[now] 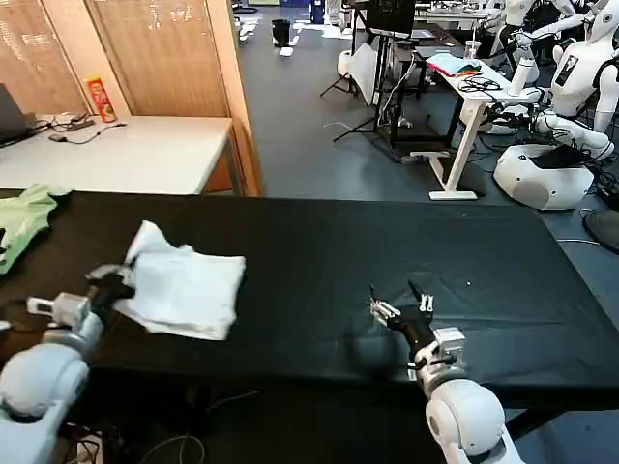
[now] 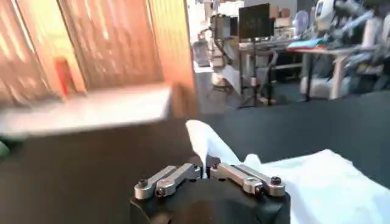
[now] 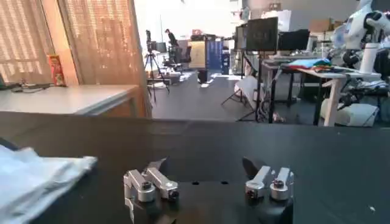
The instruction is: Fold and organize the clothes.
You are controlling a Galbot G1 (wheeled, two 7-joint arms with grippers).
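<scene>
White T-shirt point(image 1: 184, 288) folded in rough bundle near tabletop point(image 1: 387, 251) front-left edge; tidying left. Left pincer point(image 1: 114, 286) clamps its corner. Right pincer point(image 1: 399, 309) open, empty, front-centre.

Grey floor point(image 1: 309, 145). Wood-slat wall panels point(image 1: 164, 53) behind white side table point(image 1: 126, 155). Black tabletop point(image 1: 387, 261) in foreground. White desk point(image 1: 464, 97) with monitor point(image 1: 390, 14) beyond far right corner.

White T-shirt point(image 1: 184, 290), plain on the side showing, on a black table point(image 1: 387, 251); light green garment point(image 1: 21, 220) at nine o'clock; red can point(image 1: 100, 99) at eleven on a pale desk point(image 1: 145, 155).
</scene>
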